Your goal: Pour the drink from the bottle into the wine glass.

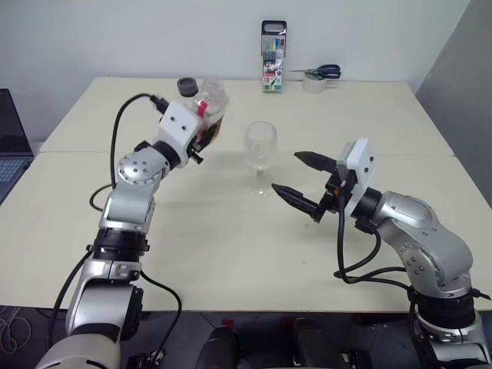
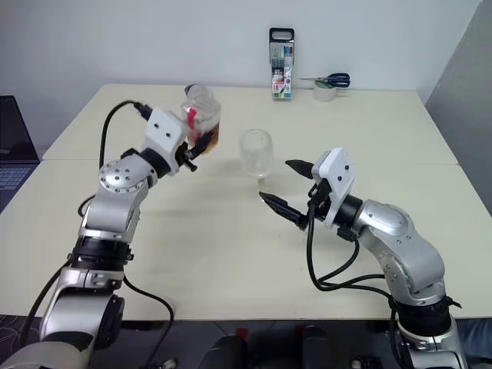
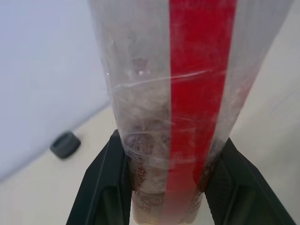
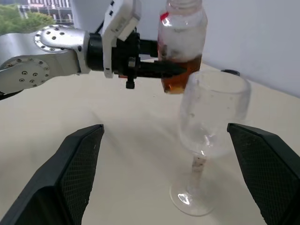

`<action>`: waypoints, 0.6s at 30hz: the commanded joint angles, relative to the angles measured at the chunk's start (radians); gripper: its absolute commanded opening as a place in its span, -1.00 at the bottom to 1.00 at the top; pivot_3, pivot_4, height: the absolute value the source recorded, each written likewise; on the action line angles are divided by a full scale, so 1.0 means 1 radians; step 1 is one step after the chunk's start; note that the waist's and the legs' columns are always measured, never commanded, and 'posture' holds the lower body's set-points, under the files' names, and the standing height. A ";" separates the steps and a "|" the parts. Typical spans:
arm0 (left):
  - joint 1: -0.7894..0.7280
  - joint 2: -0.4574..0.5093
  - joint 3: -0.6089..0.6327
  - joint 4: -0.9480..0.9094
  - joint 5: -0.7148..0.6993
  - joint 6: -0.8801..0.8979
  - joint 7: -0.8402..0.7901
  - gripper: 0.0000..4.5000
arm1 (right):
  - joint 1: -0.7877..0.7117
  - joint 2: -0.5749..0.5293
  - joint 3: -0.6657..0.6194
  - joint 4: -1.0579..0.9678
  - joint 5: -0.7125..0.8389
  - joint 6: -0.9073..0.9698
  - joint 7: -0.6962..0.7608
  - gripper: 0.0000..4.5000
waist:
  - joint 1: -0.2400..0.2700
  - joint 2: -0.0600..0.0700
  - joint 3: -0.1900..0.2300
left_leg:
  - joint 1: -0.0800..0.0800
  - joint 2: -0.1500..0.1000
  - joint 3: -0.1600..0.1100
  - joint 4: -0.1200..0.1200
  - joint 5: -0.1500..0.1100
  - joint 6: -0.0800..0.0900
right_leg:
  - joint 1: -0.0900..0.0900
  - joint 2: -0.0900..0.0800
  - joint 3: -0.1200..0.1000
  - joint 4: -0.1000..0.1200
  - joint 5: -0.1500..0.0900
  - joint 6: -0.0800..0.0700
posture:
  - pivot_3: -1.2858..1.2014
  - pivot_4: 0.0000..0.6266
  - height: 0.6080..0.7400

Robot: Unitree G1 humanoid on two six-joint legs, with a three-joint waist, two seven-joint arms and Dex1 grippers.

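right gripper [image 1: 302, 177] spread, just beside wine glass [image 1: 260, 147] on table [image 1: 231, 246]. left gripper [image 4: 171, 69] pinching bottle [image 2: 201, 115] lifted beside glass, drink [image 4: 180, 75] low inside. cap [image 1: 187, 86] behind. far edge: marker pack [image 1: 273, 55], scissors [image 1: 321, 71] on tape roll [image 1: 314, 84]; print unreadable.

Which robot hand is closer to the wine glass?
The right. The right gripper sits open just beside the wine glass, level with its stem. The left gripper is farther off, holding the bottle up on the glass's other side.
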 commanded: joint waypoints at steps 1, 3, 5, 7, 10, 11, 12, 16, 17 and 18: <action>-0.067 0.039 -0.033 0.050 0.085 -0.140 0.010 -0.27 | -0.037 0.018 -0.028 -0.024 0.031 0.013 -0.041 1.00 | -0.002 0.000 0.000 | 0.000 0.000 0.000 0.000 0.000 0.000 | 0.000 0.000 0.000 0.000 0.000 0.000 | 0.03 -0.52 1.00; -0.098 0.071 -0.077 0.103 0.168 -0.264 0.027 -0.27 | -0.042 0.023 -0.022 -0.017 0.014 0.001 -0.056 1.00 | -0.002 0.000 0.000 | 0.000 0.000 0.000 0.000 0.000 0.001 | 0.000 0.000 0.000 0.000 0.000 0.000 | 0.03 -0.52 1.00; -0.127 0.086 -0.099 0.158 0.213 -0.336 0.046 -0.27 | -0.045 0.024 -0.018 -0.004 -0.008 -0.020 -0.069 1.00 | -0.001 0.000 0.000 | 0.000 0.000 0.000 0.000 0.000 0.001 | 0.000 0.000 0.000 0.000 0.000 0.000 | 0.03 -0.52 1.00; -0.151 0.091 -0.111 0.207 0.243 -0.390 0.059 -0.27 | -0.048 0.023 -0.017 0.011 -0.025 -0.036 -0.078 1.00 | -0.001 0.000 0.000 | -0.001 -0.001 0.000 0.000 0.000 0.001 | 0.000 0.000 0.000 -0.001 0.000 0.000 | 0.03 -0.52 1.00; -0.188 0.101 -0.128 0.273 0.295 -0.470 0.083 -0.27 | -0.053 0.021 -0.017 0.030 -0.035 -0.053 -0.081 1.00 | -0.001 0.000 0.000 | -0.001 -0.001 0.000 0.000 -0.001 0.002 | 0.000 0.000 -0.001 -0.001 0.000 0.000 | 0.03 -0.52 1.00; -0.201 0.108 -0.136 0.296 0.319 -0.500 0.096 -0.27 | -0.054 0.020 -0.016 0.034 -0.037 -0.057 -0.080 1.00 | -0.001 0.000 0.000 | -0.001 -0.001 0.000 0.000 -0.001 0.003 | 0.000 0.000 -0.001 -0.001 0.000 0.000 | 0.03 -0.52 1.00; -0.212 0.113 -0.143 0.315 0.339 -0.526 0.107 -0.27 | -0.054 0.019 -0.015 0.037 -0.038 -0.060 -0.079 1.00 | -0.002 0.000 0.000 | -0.001 -0.001 0.000 0.000 -0.001 0.003 | 0.000 0.000 -0.001 -0.001 0.000 0.000 | 0.03 -0.52 1.00; -0.258 0.131 -0.174 0.400 0.411 -0.602 0.150 -0.27 | -0.051 0.019 -0.008 0.039 -0.041 -0.060 -0.078 1.00 | -0.004 0.000 0.000 | -0.001 -0.001 0.000 0.000 -0.002 0.003 | -0.001 0.000 -0.001 0.000 0.000 0.000 | 0.03 -0.52 1.00; -0.267 0.131 -0.178 0.416 0.422 -0.615 0.159 -0.27 | -0.050 0.019 -0.008 0.039 -0.040 -0.060 -0.078 1.00 | -0.004 0.000 0.000 | -0.001 -0.001 0.000 0.000 -0.002 0.003 | -0.001 0.000 0.000 0.000 0.000 0.000 | 0.03 -0.52 1.00; -0.275 0.132 -0.183 0.429 0.433 -0.629 0.168 -0.27 | -0.049 0.020 -0.008 0.039 -0.038 -0.059 -0.078 1.00 | -0.005 0.000 0.000 | -0.001 -0.001 0.000 0.000 -0.002 0.003 | -0.001 0.000 -0.001 0.000 0.000 0.000 | 0.03 -0.52 1.00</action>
